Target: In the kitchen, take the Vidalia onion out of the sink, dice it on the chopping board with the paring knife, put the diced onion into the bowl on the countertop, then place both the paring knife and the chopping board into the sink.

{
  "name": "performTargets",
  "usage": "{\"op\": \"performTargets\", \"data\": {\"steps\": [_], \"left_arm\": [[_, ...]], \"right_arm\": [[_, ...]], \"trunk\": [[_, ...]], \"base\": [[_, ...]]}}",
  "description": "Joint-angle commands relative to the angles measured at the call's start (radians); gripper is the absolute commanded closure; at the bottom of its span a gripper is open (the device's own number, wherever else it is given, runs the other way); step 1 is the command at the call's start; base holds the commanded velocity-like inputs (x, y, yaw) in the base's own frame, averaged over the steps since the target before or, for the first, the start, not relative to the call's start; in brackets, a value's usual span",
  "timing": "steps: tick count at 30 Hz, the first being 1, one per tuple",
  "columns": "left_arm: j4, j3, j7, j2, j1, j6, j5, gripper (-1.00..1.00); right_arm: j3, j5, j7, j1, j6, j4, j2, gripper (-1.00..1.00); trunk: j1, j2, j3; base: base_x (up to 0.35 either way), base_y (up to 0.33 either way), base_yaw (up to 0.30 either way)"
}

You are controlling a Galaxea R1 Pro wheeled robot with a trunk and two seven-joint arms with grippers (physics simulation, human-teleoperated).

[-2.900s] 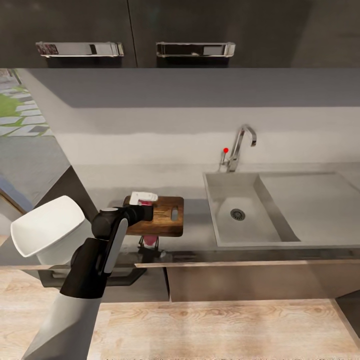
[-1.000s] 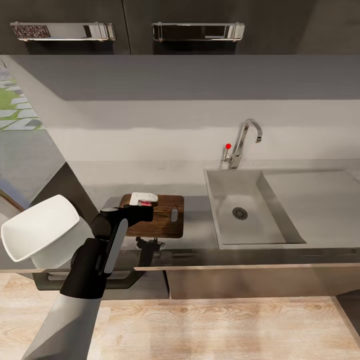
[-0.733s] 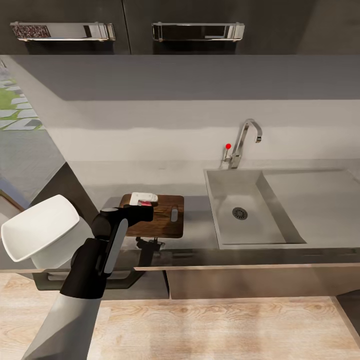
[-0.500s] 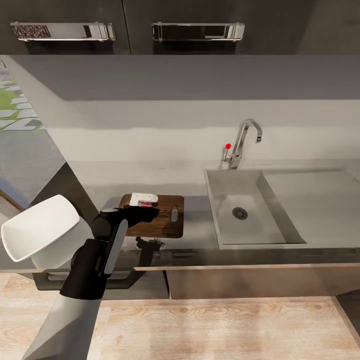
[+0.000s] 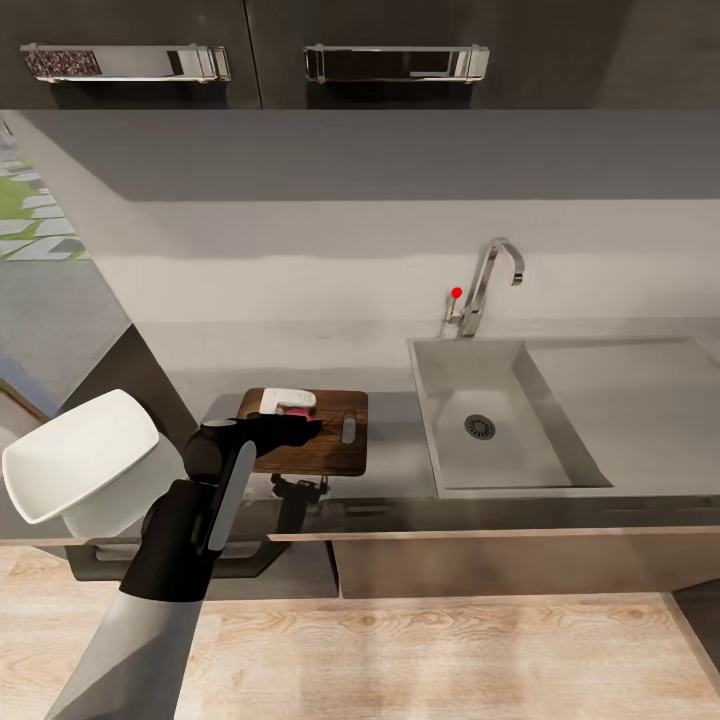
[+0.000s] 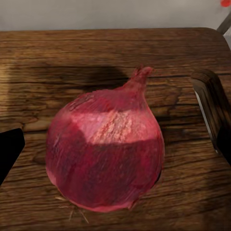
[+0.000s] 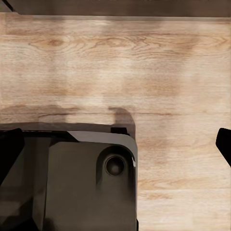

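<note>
Vidalia onion [image 6: 106,154]: resting on chopping board [image 6: 57,62], ready for dicing. Left gripper [image 5: 300,428]: fingers spread either side, not touching. Right gripper [image 7: 115,159]: fingers apart, idle over floor [image 7: 144,62].

Legible text, labels, brands, numbers: none in any view. Sole sign-like mark: plain red dot [image 5: 456,293], no lettering, just beside base of tap [image 5: 488,283], on its side away from drainboard. Upper cabinet handles [image 5: 396,62] above tap: bare chrome, no markings.
</note>
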Motion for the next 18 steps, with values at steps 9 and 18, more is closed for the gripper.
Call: {"op": "performTargets", "data": {"steps": [9, 18], "left_arm": [[-0.001, 0.0, 0.002, 0.0, -0.001, 0.004, 0.006, -1.0], [0.0, 0.0, 0.002, 0.0, -0.001, 0.005, 0.006, -1.0]], "right_arm": [[0.001, 0.003, -0.004, 0.0, -0.001, -0.001, 0.0, -1.0], [0.001, 0.003, -0.004, 0.0, -0.001, -0.001, 0.0, -1.0]], "trunk": [[0.0, -0.001, -0.001], [0.0, -0.001, -0.001]], "base": [[0.0, 0.0, 0.0], [-0.185, 0.0, 0.0]]}}
